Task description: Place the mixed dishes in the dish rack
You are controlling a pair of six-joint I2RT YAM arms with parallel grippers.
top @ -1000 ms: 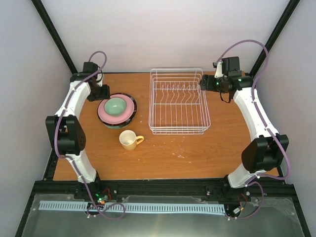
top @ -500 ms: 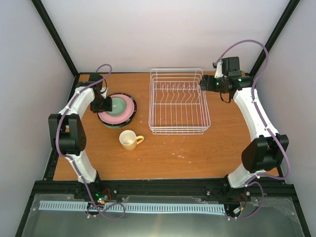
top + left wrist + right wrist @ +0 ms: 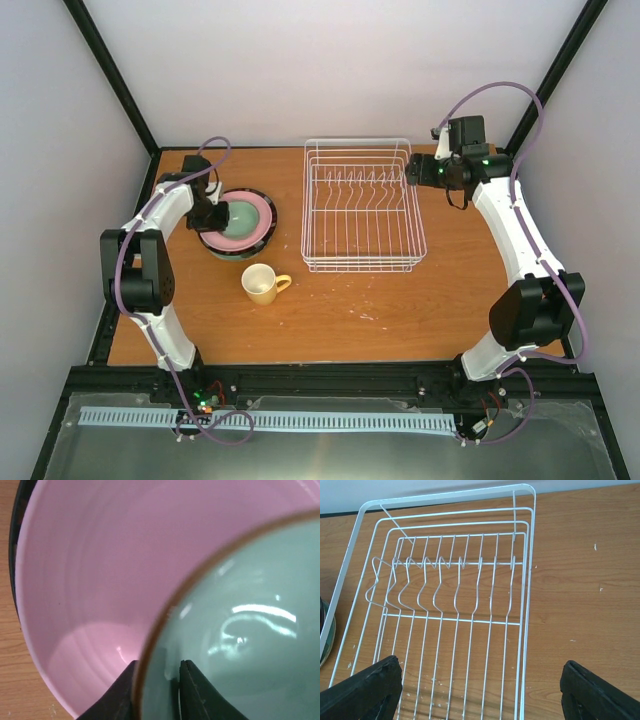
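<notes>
A mint green bowl [image 3: 238, 215] sits on a pink plate [image 3: 262, 212], which lies on a dark-rimmed plate [image 3: 268, 236], left of the white wire dish rack [image 3: 362, 205]. My left gripper [image 3: 213, 214] is at the bowl's left rim. In the left wrist view the left gripper [image 3: 157, 680] straddles the bowl [image 3: 240, 630] wall, one finger outside over the pink plate [image 3: 100, 580] and one inside, pinching it. A pale yellow mug [image 3: 261, 284] stands upright in front of the stack. My right gripper [image 3: 412, 168] hovers open by the rack's far right corner, holding nothing.
The right wrist view looks down into the dish rack [image 3: 445, 497] with its row of upright prongs; nothing is in it. Bare wooden table [image 3: 585, 580] lies right of the rack. Small white specks dot the table in front of it.
My left arm lowered from just above the stack onto the bowl's rim, and its jaws narrowed around the bowl's wall. The right arm stayed still.
</notes>
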